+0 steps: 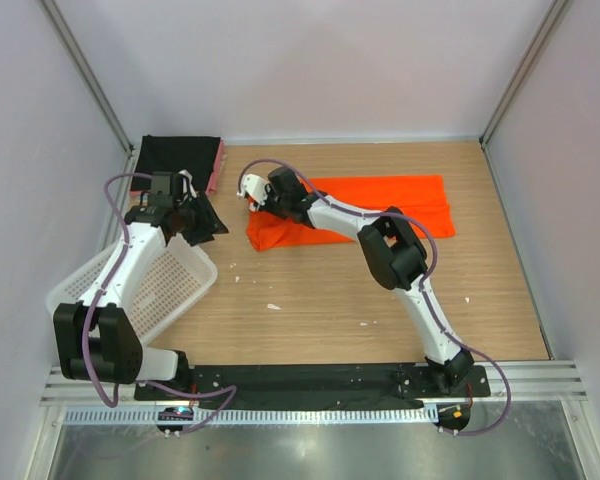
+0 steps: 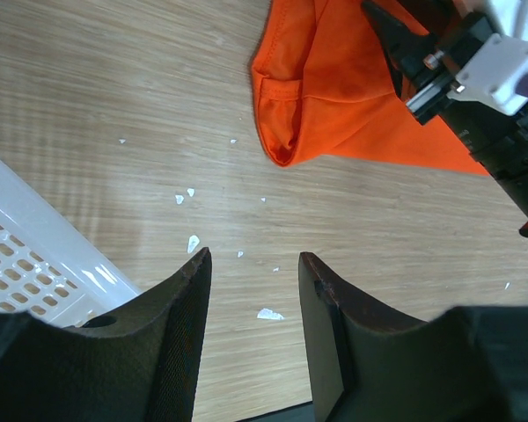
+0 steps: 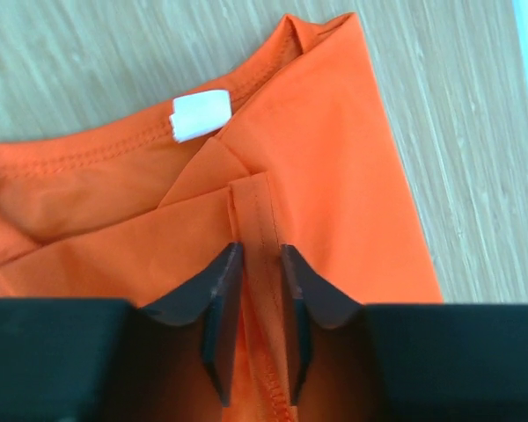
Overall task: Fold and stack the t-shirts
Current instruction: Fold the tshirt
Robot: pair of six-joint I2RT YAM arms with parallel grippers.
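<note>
The orange-red t-shirt (image 1: 380, 205) lies partly folded, spread across the middle of the table. My right gripper (image 1: 263, 207) is at its left end, closing on a hemmed edge of the shirt (image 3: 334, 132) beside the collar with its white label (image 3: 200, 115). The hem runs between the fingertips of the right gripper (image 3: 261, 255). My left gripper (image 1: 202, 224) is open and empty, just left of the shirt's bunched left end (image 2: 334, 97), over bare wood (image 2: 251, 259). A folded black t-shirt (image 1: 180, 155) lies on a pink one (image 1: 217, 170) at the back left. The teal one is out of view.
A white mesh basket (image 1: 195, 262) stands at the left under the left arm, and its rim shows in the left wrist view (image 2: 35, 264). Small white scraps (image 1: 273, 306) lie on the wood. Grey walls close in the table on three sides.
</note>
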